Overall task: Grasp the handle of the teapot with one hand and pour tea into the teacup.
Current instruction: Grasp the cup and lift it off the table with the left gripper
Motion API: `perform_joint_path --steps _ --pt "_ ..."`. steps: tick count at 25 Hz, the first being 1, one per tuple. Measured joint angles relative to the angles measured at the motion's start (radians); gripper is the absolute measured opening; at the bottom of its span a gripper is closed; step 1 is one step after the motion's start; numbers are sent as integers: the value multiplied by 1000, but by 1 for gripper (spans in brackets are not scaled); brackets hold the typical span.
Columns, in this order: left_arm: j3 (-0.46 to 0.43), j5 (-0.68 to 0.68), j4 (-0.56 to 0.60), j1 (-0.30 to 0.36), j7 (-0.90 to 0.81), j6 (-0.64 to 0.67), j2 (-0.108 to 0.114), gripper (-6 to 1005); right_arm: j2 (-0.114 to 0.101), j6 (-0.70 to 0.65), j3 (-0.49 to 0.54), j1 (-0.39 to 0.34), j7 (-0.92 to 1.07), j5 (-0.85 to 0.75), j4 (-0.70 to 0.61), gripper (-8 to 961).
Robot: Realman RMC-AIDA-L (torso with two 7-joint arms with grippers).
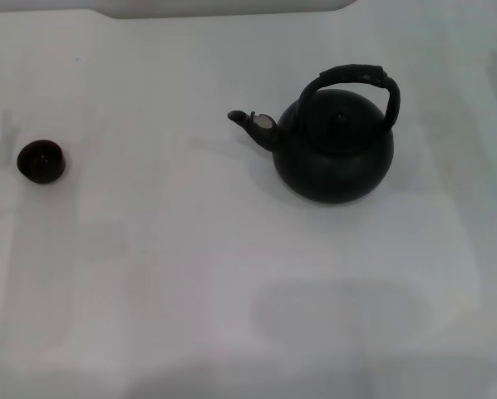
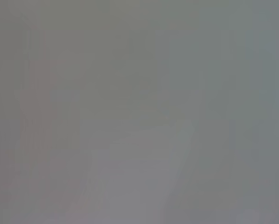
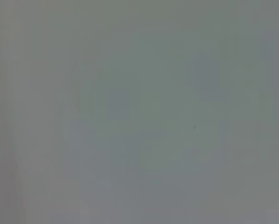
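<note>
A round matte black teapot (image 1: 336, 158) stands upright on the white table, right of centre in the head view. Its thick black arched handle (image 1: 361, 76) rises over the knobbed lid. Its short spout (image 1: 253, 122) with a pale patch near its base points left. A tiny dark brown-black teacup (image 1: 41, 160) stands far to the left, well apart from the teapot. No tea shows. Neither gripper is in the head view. Both wrist views show only a plain grey surface.
The white table (image 1: 232, 274) fills the head view. A pale raised edge (image 1: 223, 8) runs along the far side.
</note>
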Motion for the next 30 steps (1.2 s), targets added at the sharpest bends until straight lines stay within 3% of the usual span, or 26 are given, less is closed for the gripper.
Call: perform_joint_path --steps 11,30 --pt "2 15 0 -1 -1 5 1 861 0 0 1 -1 0 0 10 661" --pt "3 220 0 54 6 46 0 861 -5 10 3 6 -2 25 10 660"
